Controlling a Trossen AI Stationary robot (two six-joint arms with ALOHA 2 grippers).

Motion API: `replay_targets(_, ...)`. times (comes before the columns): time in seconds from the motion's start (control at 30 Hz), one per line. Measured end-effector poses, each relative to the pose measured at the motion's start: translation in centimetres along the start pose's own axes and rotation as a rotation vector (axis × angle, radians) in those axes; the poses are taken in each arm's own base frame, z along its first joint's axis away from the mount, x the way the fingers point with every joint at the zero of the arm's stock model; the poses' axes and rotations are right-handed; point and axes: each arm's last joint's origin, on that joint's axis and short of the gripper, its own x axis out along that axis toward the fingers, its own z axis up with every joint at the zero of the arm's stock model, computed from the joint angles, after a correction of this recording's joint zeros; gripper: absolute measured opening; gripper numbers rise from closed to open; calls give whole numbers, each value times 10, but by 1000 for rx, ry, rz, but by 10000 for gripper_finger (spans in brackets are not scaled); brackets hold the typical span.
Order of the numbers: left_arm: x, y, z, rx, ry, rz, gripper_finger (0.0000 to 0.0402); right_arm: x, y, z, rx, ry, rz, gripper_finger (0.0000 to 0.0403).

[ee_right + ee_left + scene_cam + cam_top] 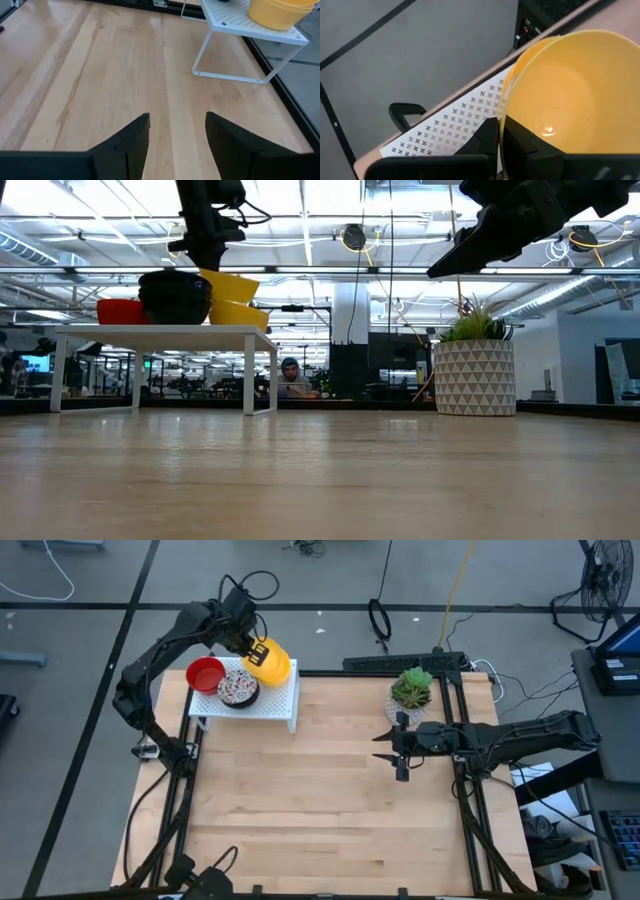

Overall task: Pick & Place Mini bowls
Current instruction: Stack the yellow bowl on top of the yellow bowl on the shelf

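Note:
A white perforated rack [278,702] stands at the table's far left. On it sit a red bowl [205,673] and a speckled bowl [238,689]. At the rack's right end my left gripper [252,647] is shut on a yellow bowl [270,662], which tilts over a second yellow bowl [240,316]. In the left wrist view that lower bowl's rim [527,52] shows behind the held bowl [570,95]. My right gripper [399,750] hovers open over the table's right part, beside the plant, with nothing between its fingers [142,131]. My left gripper pinches the yellow bowl's rim [503,107], one finger [527,145] inside the bowl and the other [482,142] outside. The fingers slant down from the far left. The bowl is tilted; whether it rests in the yellow bowl under it, I cannot tell.
A white pot with a green plant [411,690] stands at the far right of the table, just behind my right gripper. Bare wooden tabletop [320,800] stretches across the middle and near side. A person sits in the room far behind the table [290,375].

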Motion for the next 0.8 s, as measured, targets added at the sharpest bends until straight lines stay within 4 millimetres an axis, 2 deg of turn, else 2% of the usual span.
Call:
replay_targets(0.1,7,-1,-2,15,11,-2,22,0,0,1,2,-12,-1,177)
replay_targets(0.23,15,-1,-1,14,4,-41,10,0,0,3,5,-31,-3,176)
replay_targets(0.33,15,-1,1,15,-17,-68,7,0,0,5,7,-49,-5,176)
replay_targets(0.57,17,1,5,21,-49,-76,28,0,0,5,8,-49,-4,176)
replay_targets(0.8,32,-5,8,34,-3,-97,6,0,0,5,8,-49,-5,176)
